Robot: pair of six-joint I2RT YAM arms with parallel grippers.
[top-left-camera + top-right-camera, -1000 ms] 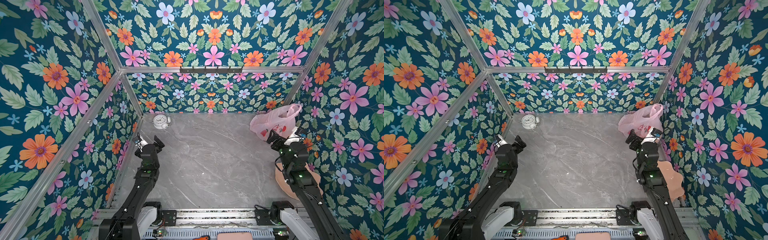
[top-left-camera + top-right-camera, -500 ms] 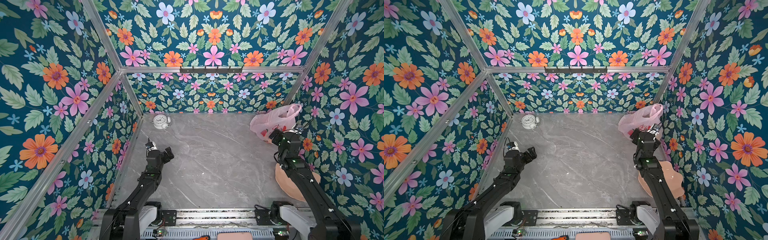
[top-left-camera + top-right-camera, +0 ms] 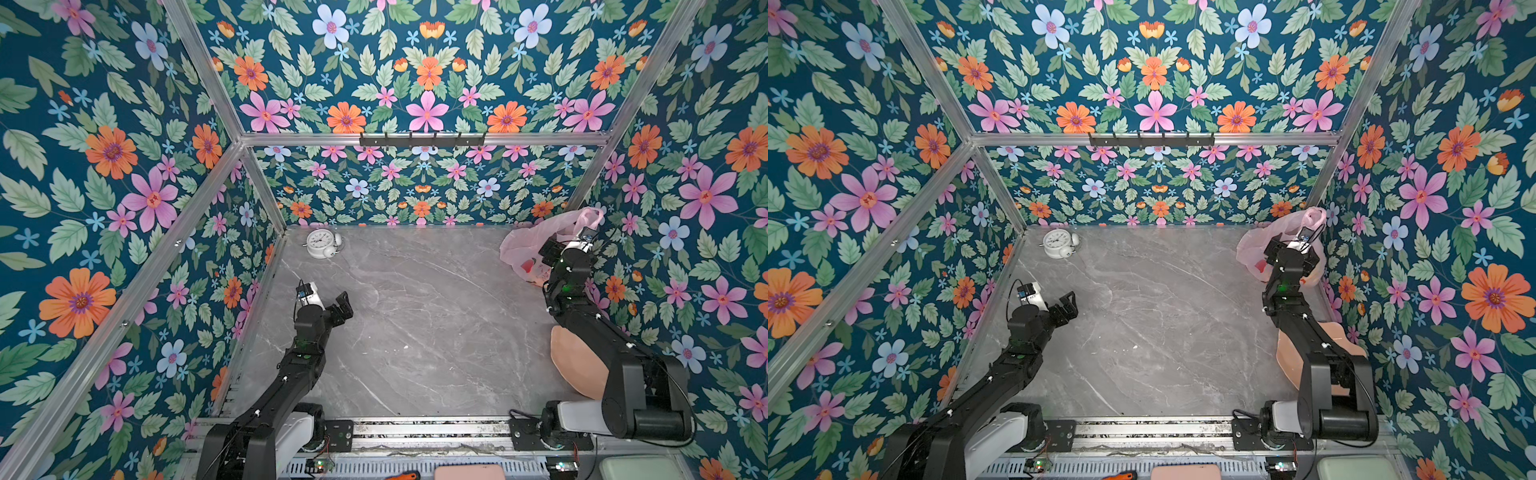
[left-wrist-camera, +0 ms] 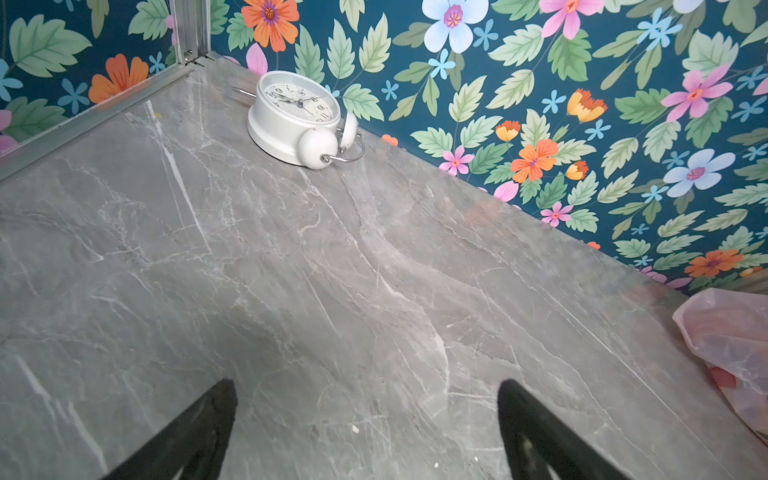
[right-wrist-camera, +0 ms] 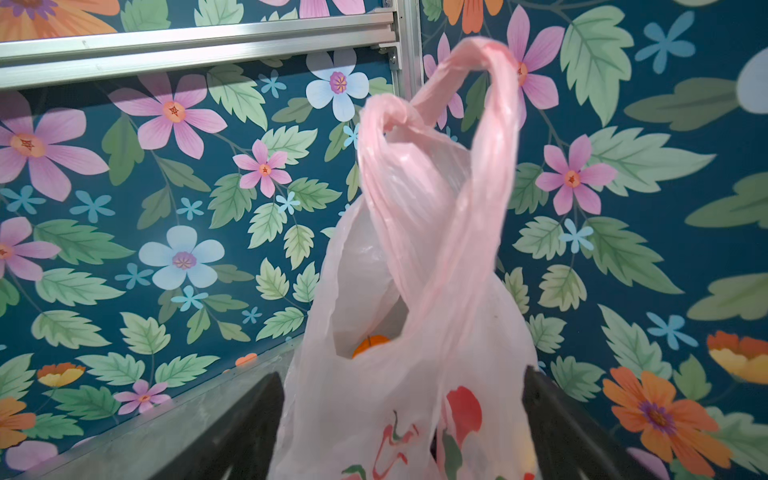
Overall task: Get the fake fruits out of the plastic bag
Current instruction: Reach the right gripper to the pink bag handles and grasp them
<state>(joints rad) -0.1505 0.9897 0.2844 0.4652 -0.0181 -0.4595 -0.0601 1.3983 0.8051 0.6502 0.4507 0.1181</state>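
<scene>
Right gripper [image 5: 403,380]: straddling the plastic bag [image 5: 432,216] with jaws apart, well across from the clock [image 3: 322,244], not pinching yet. Probably lining up the grab; needing to squeeze next to grip the bag.

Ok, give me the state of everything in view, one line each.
plastic bag: standing in the far right corner, mouth open, handles up.
orange: inside the bag.
alarm clock: lying face up.
peach-pink bowl: partly hidden by the right arm.
left gripper: open, empty.
right gripper: open, jaws straddling the bag.
</scene>
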